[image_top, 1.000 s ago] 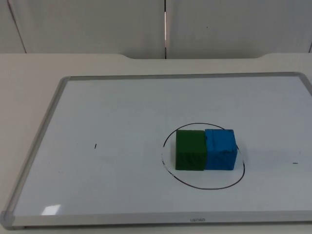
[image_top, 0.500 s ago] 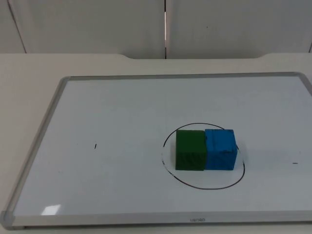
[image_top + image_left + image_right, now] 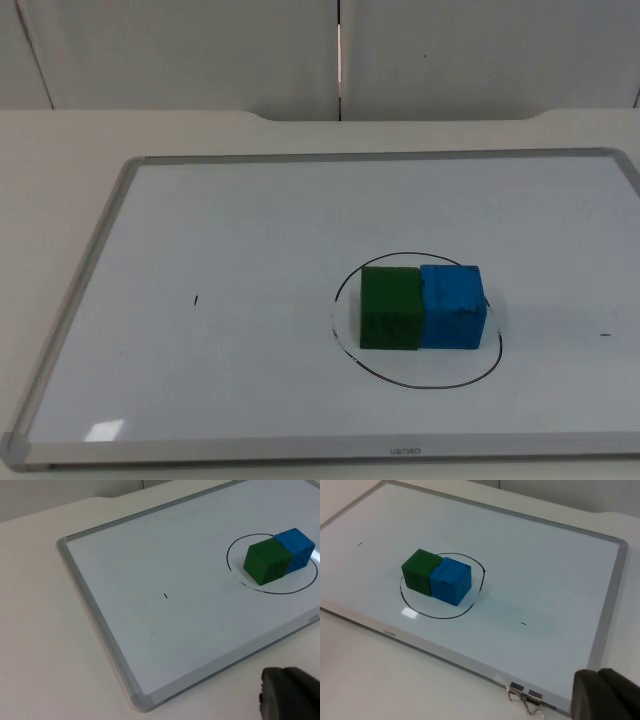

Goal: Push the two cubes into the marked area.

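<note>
Two cubes, one green cube [image 3: 390, 307] and one blue cube [image 3: 453, 305], sit touching side by side inside the drawn circle [image 3: 415, 381] on the whiteboard [image 3: 230, 250], on the counter [image 3: 60, 150]. Left tool [image 3: 290, 695] and right tool [image 3: 605, 695] wait off the board; each appears as a dark tip, cut off, so spread or pressed together cannot be told.
</note>
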